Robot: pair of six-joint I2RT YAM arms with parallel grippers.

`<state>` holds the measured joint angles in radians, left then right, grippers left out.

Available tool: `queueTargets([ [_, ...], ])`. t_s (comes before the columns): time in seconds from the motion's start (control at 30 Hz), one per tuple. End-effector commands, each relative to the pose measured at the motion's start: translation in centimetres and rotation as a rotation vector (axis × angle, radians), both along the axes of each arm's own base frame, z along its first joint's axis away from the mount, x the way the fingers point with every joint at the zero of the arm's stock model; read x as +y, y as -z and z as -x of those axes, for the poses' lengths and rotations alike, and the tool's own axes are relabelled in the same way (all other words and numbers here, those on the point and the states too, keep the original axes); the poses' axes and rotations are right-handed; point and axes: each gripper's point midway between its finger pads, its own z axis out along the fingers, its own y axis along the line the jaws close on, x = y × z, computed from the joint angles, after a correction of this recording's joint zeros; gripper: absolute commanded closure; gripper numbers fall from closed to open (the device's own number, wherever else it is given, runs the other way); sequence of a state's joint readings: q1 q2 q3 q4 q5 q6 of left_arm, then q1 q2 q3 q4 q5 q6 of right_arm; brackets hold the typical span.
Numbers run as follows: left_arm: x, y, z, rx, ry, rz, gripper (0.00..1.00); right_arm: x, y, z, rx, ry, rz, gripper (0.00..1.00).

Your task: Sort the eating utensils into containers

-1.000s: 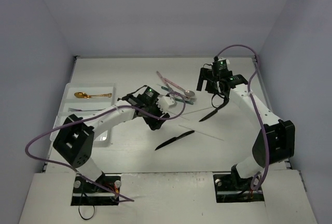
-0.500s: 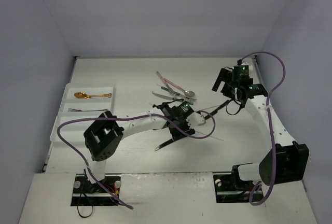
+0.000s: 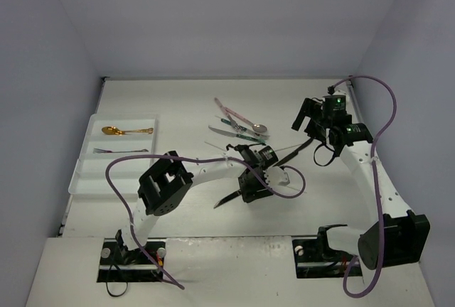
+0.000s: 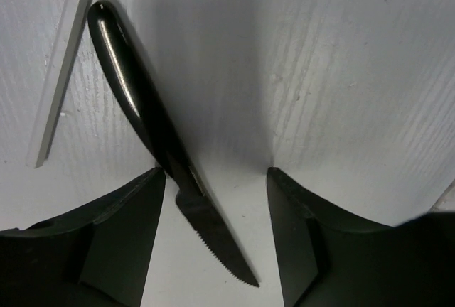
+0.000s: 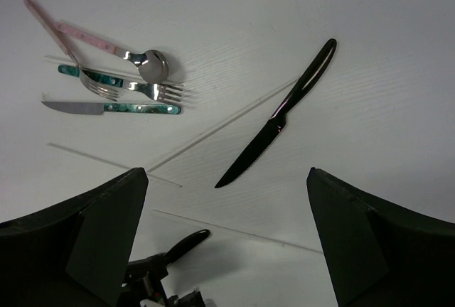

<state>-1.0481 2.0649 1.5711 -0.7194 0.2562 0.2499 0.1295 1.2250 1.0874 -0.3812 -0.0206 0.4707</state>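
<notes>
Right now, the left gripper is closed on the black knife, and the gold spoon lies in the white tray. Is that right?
Not quite. The left gripper is open, not closed: the left wrist view shows the black knife lying loose between its spread jaws. The gold spoon does lie in the white tray.

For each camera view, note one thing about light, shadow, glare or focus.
Left wrist: a bright glare streak on the near black knife, grey shadow beside it. Right wrist: the far black knife is sharp, the dark fingers featureless. Top external: soft, even light on the table.
</notes>
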Motion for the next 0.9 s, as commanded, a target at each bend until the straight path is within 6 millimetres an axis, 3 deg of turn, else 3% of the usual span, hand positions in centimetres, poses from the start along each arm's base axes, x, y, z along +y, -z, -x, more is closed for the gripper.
queueTargets([
  [0.0, -1.2, -1.2, 0.2, 0.047, 0.035, 0.014, 0.46, -0.3, -2.2, 0.0, -0.073, -0.002, -0.003, 0.07],
  [0.23, -1.2, 0.4, -1.4, 0.050, -0.010, -0.026, 0.49, -0.5, -2.6, 0.1, -0.079, -0.005, 0.009, 0.07],
  [0.4, 0.0, 2.1, -2.0, 0.077, -0.065, -0.101, 0.57, -0.5, -2.5, 0.1, -0.073, -0.011, 0.016, 0.08],
  [0.5, 1.4, 3.0, -1.8, 0.078, -0.076, -0.156, 0.69, -0.8, -2.6, -0.1, -0.075, -0.010, 0.029, 0.08],
  [0.6, 3.0, 3.8, -1.5, 0.078, -0.081, -0.216, 0.75, -0.9, -2.4, -0.1, -0.069, -0.012, 0.033, 0.08],
  [0.87, 6.5, 5.4, 0.0, 0.108, -0.075, -0.360, 0.73, -1.1, -2.0, 0.0, -0.057, -0.017, 0.043, 0.08],
])
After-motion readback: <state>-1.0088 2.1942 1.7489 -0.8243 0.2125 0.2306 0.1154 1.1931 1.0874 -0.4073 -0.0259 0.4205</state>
